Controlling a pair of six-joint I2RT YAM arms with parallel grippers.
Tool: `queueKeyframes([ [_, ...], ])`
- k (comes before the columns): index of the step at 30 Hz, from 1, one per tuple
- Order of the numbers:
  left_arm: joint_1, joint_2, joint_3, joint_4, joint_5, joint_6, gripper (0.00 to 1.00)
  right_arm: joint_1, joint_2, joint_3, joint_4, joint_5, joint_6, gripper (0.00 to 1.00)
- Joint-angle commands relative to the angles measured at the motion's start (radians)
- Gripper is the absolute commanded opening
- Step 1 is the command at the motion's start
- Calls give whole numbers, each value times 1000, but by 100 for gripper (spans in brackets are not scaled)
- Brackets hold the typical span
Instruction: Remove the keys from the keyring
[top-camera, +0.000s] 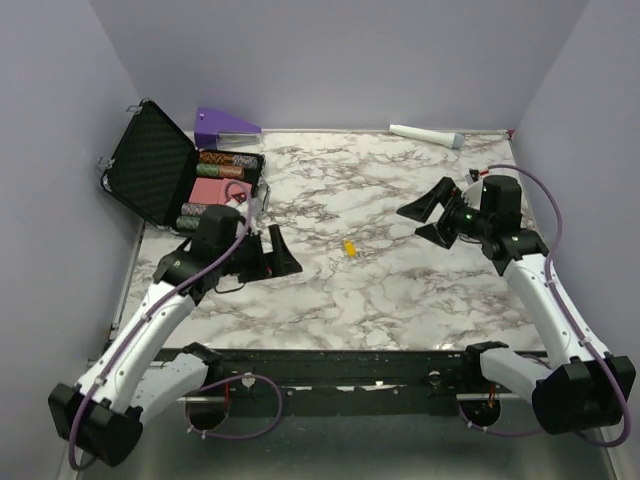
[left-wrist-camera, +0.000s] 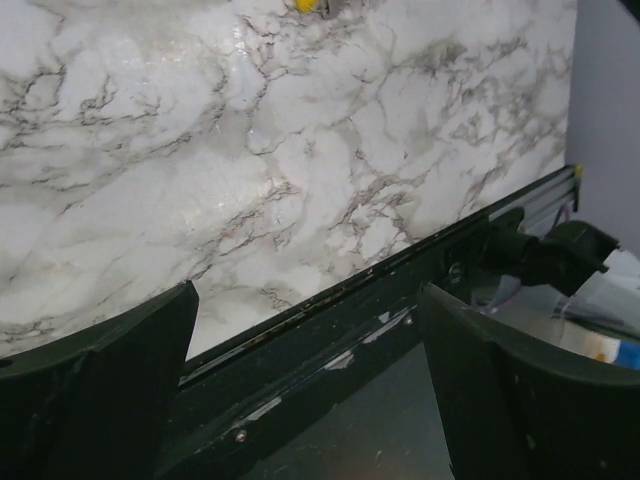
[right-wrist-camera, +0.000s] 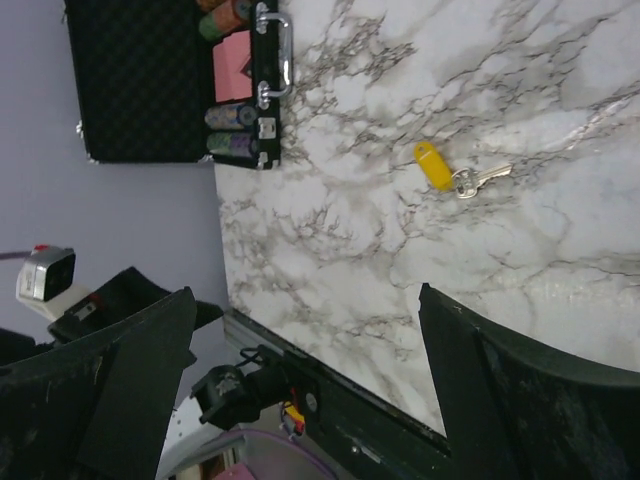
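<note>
- Status: task not started, by my reading. The keys (top-camera: 349, 247) lie flat on the marble table (top-camera: 400, 310), near its middle, between the two arms and touching neither.
- Nothing has come off: in the right wrist view the yellow tag (right-wrist-camera: 433, 165) and one silver key (right-wrist-camera: 488, 175) are joined at the small keyring (right-wrist-camera: 462, 183). Whether a second key lies under the first is too small to tell.
- Left gripper (top-camera: 275, 245): fingers spread wide and empty, raised over the table on the left, well apart from the keys.
- Right gripper (top-camera: 415, 222): fingers spread wide and empty, raised on the right side and turned toward the middle, also well apart from the keys.
- Left to do, as I judge it: reach the bunch, pin or lift the ring with one hand, and work the key off with the other. That is the whole task.
- Overhead view only: both arms together, the keys as a mere yellow speck, a white cylinder (top-camera: 427, 134) at the far edge and a purple wedge (top-camera: 225, 125) behind the open black case (top-camera: 150, 165).
- Right wrist view only: tag, ring and key told apart. It also shows the case (right-wrist-camera: 140, 80) with its chip rows.
- Left wrist view: mostly bare marble and the near rail between its own open fingers (left-wrist-camera: 110, 390). A scrap of yellow (left-wrist-camera: 308, 5) is cut off at the top edge, so it adds nothing on the ring.
</note>
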Motion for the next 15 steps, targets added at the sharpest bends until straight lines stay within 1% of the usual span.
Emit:
queueKeyframes([
  [1,-183,169,127,83,-167,128,98,20,-53,42,-76,-160,-39,100],
  [4,-223,280,167,156,-152,166,97,20,-82,18,-102,-200,-18,100],
  [7,-223,370,181,248,-144,177,97,20,-79,56,-171,-213,-56,100],
  [9,-223,430,182,329,-150,213,99,21,-73,96,-209,-192,-91,100],
  [11,-218,490,179,418,-123,266,99,21,-59,131,-244,-158,-110,100],
  [13,-208,577,252,414,-80,290,99,21,-44,163,-257,-167,-121,100],
  [15,-202,672,341,387,-5,303,99,21,-39,182,-251,-201,-125,100],
])
